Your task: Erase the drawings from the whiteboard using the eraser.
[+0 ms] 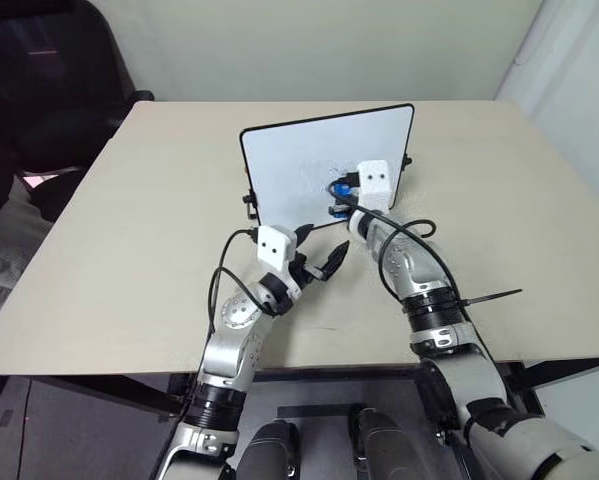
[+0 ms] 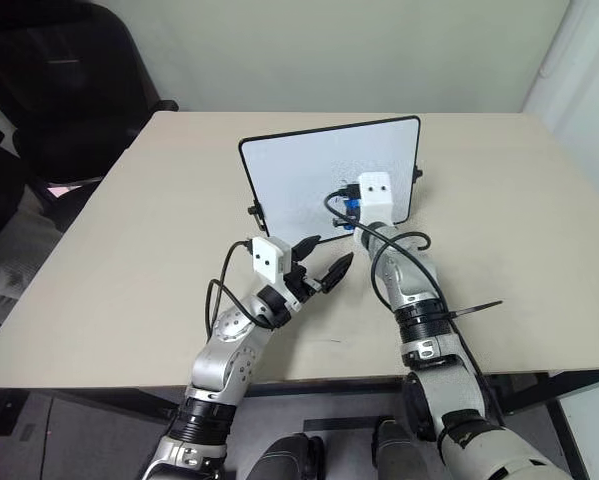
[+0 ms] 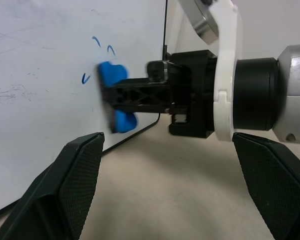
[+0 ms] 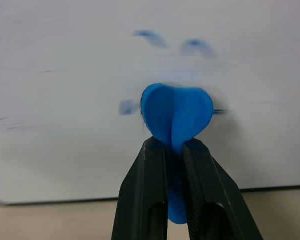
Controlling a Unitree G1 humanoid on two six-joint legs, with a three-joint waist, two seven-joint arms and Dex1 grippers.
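Note:
The whiteboard (image 1: 309,160) stands upright on the table, leaning back a little. My right gripper (image 4: 173,150) is shut on the blue eraser (image 4: 176,111), which presses flat against the board's lower right part. The same eraser (image 3: 114,95) shows from the side in the left wrist view, squeezed between the black fingers (image 3: 139,95). A few short blue strokes of the drawings (image 4: 197,47) sit just above and beside the eraser, and faint smears lie further along the board. My left gripper (image 1: 319,264) hangs open in front of the board, holding nothing.
The tan table (image 1: 129,250) stretches wide on both sides of the board. A dark office chair (image 1: 49,80) stands beyond the table's far left corner. A black cable (image 1: 419,235) loops over my right forearm.

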